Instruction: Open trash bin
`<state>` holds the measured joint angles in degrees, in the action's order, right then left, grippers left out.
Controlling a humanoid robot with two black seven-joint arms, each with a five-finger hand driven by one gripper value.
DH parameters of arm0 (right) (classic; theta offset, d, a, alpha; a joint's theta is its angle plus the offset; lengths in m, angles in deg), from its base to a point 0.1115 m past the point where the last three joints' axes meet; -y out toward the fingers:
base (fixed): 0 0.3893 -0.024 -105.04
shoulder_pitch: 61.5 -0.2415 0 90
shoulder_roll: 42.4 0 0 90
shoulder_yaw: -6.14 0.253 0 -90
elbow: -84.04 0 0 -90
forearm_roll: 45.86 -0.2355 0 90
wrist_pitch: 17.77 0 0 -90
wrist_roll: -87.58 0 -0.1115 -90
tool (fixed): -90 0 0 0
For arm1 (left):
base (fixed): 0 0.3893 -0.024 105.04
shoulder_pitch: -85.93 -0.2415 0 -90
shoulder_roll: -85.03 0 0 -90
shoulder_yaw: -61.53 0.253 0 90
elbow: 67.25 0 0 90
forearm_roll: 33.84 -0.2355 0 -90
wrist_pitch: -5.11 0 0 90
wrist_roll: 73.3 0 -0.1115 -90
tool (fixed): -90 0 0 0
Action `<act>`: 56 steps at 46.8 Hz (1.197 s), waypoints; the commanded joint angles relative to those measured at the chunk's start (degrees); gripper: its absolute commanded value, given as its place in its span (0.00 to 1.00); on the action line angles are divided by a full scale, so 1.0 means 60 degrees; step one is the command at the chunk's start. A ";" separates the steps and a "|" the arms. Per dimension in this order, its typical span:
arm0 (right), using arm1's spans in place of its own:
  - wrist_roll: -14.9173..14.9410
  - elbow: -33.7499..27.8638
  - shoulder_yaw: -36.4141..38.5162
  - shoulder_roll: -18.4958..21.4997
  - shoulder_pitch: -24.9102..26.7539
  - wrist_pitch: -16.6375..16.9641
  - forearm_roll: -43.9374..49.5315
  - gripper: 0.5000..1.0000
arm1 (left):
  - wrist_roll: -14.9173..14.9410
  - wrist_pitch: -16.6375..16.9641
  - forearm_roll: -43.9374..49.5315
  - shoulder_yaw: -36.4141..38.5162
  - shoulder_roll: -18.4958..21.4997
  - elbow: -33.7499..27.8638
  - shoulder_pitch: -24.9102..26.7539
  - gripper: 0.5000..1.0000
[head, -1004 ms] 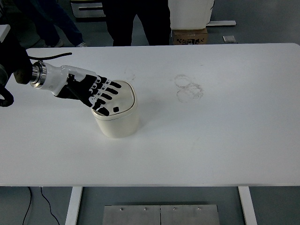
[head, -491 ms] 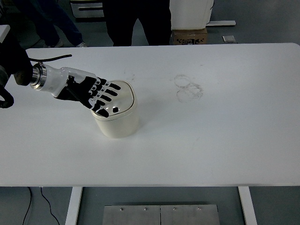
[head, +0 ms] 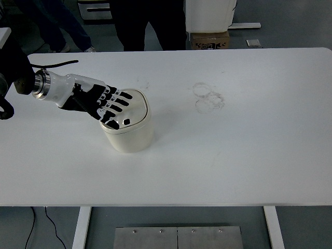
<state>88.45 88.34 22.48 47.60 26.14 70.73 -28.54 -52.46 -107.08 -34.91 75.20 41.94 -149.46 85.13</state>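
Fingers [head: 115,102] of our left hand [head: 96,101] lie spread and flat on the bin's lid [head: 130,110], gripping nothing. We reach down at a slant, probably near its left edge. The bin [head: 128,129] stands left of centre on the bench [head: 233,145].

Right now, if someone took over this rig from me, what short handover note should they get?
Left hand: fingers spread flat over the left part of the trash bin's lid, holding nothing.
Right hand: not in view.
Trash bin: upright on the white table, left of centre, lid shut.
Faint ring marks on the table to its right; people's legs beyond the far edge.
Done: hand is at the lid.
Left: get the lid open; whether the fingers press down cannot be told from this view.
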 commanded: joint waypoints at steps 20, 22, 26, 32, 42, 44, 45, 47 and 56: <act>0.0000 0.0000 0.0000 0.0000 -0.0003 0.0000 0.0000 0.98 | -0.0046 0.0022 0.0003 -0.0007 -0.0085 0.0005 -0.0071 1.00; 0.0000 0.0000 0.0000 0.0000 -0.0003 0.0000 0.0000 0.98 | -0.0046 0.0022 0.0003 -0.0007 -0.0085 0.0005 -0.0086 1.00; 0.0000 0.0000 0.0000 0.0000 0.0011 0.0000 0.0000 0.98 | -0.0060 0.0022 0.0003 -0.0007 -0.0085 0.0005 -0.0174 1.00; 0.0000 0.0000 0.0000 0.0000 -0.0003 0.0000 0.0000 0.98 | -0.0075 0.0036 0.0003 -0.0007 -0.0085 0.0005 -0.0189 1.00; 0.0000 0.0000 0.0000 0.0000 -0.0003 0.0000 0.0000 0.98 | -0.0090 0.0036 0.0003 -0.0007 -0.0085 0.0020 -0.0189 1.00; 0.0000 0.0000 0.0000 0.0000 -0.0003 0.0000 0.0000 0.98 | -0.0090 0.0051 0.0003 -0.0007 -0.0085 0.0020 -0.0189 1.00; 0.0000 0.0000 0.0000 0.0000 -0.0003 0.0000 0.0000 0.98 | -0.0090 0.0051 0.0003 -0.0007 -0.0085 0.0020 -0.0189 1.00; 0.0000 0.0000 0.0000 0.0000 -0.0003 0.0000 0.0000 0.98 | -0.0090 0.0051 0.0003 -0.0007 -0.0085 0.0035 -0.0189 1.00; 0.0000 0.0000 0.0000 0.0000 -0.0003 0.0000 0.0000 0.98 | -0.0119 0.0168 0.0003 -0.0007 -0.0144 0.0035 -0.0160 1.00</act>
<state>88.45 88.34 22.48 47.60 26.12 70.73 -28.54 -53.16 -106.08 -34.88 75.17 41.10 -149.28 83.91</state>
